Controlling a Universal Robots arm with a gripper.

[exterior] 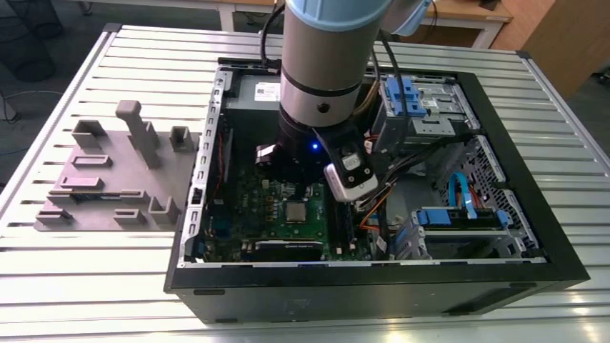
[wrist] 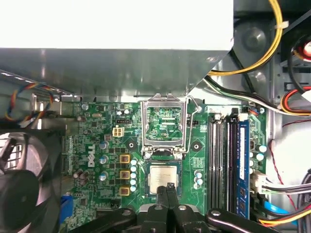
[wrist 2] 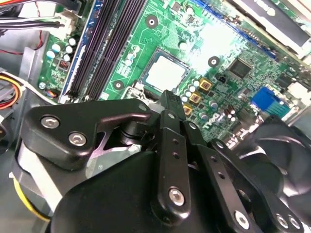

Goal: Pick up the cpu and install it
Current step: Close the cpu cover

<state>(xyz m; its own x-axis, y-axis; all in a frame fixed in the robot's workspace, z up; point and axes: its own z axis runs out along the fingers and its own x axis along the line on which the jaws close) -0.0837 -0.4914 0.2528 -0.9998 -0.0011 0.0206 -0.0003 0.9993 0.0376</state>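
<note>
arm: we saw it reaching down into an open computer case that lay on the slatted table.
cpu: it lay flat in its socket on the green motherboard, silver top up, just beside the swung-open metal frame and between the memory slots and a row of gold square components.
claw: we found it clenched on nothing, black fingertips pressed together over the cpu's edge; we could not tell whether they touched it.
tray: mauve-grey, it stood on the table at the exterior view's left, well apart from the claw.
</note>
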